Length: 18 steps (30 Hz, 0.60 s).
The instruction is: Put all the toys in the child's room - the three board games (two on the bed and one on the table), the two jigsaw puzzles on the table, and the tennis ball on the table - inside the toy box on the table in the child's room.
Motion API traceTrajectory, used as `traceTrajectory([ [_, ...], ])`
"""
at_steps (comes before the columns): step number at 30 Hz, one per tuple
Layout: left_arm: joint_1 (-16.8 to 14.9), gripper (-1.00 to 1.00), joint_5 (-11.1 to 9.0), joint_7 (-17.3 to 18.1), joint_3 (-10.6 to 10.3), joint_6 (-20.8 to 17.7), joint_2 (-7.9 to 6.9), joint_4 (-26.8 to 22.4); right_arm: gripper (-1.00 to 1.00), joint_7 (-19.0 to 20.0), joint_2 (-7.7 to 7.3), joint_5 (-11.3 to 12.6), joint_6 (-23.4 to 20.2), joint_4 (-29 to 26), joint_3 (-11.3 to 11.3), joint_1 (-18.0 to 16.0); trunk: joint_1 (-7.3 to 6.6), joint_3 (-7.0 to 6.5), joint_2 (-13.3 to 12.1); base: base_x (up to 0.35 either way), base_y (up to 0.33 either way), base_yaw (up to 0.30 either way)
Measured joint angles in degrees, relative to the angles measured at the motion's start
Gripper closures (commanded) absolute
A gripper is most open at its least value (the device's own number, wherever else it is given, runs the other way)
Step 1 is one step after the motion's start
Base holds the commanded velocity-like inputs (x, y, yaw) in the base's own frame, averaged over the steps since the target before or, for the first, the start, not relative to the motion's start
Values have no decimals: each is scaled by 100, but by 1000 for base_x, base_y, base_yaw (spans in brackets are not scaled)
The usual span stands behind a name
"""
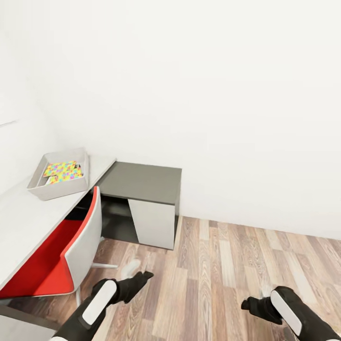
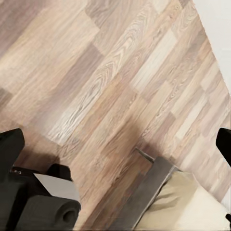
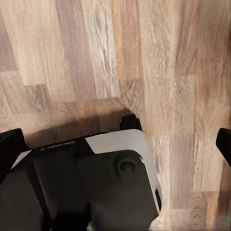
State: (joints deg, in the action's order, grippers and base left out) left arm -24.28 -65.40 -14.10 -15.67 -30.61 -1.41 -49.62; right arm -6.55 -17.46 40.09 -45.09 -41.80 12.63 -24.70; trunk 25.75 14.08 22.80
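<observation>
Transit is judged underway: jigsaw puzzles lie inside the toy box; left gripper and right gripper are spread, empty; remaining toys must be sought.

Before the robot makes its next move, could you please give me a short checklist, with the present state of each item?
1. Toy box on the table: ok, it sits on the pale top.
2. Puzzle in the box: ok, a colourful one lies inside. Whether both are there: cannot tell.
3. Left gripper free: ok, fingers wide apart over bare floor.
4. Right gripper free: ok, open, nothing between the fingers.
5. Way to the table: not ok, a red chair stands against it.
6. Bed found: ok, a corner appears in the left wrist view. Games on it: cannot tell.
</observation>
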Motion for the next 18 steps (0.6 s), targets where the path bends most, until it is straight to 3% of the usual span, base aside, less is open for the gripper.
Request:
traceTrajectory([
  [5, 41, -100, 304, 172, 6, 191, -184, 977, -100, -1, 218, -275, 312, 409, 436, 34, 0, -45, 0, 0, 0, -136],
  [8, 57, -100, 446, 271, 23, 531, -333, 1616, -100, -3, 378, -389, 486, 619, 667, 75, 0, -73, 0, 0, 0, -131],
  [12, 75, -100, 548, 590, 30, 1262, -463, 2635, -100, -3, 582, -517, 1018, 955, 854, 211, 0, -108, 0, 0, 0, -120],
  [18, 140, -100, 587, 975, 9, 1691, -638, 3368, -100, -6, 750, -718, 1387, 1235, 964, 305, 0, -152, 1, 0, 0, -59],
])
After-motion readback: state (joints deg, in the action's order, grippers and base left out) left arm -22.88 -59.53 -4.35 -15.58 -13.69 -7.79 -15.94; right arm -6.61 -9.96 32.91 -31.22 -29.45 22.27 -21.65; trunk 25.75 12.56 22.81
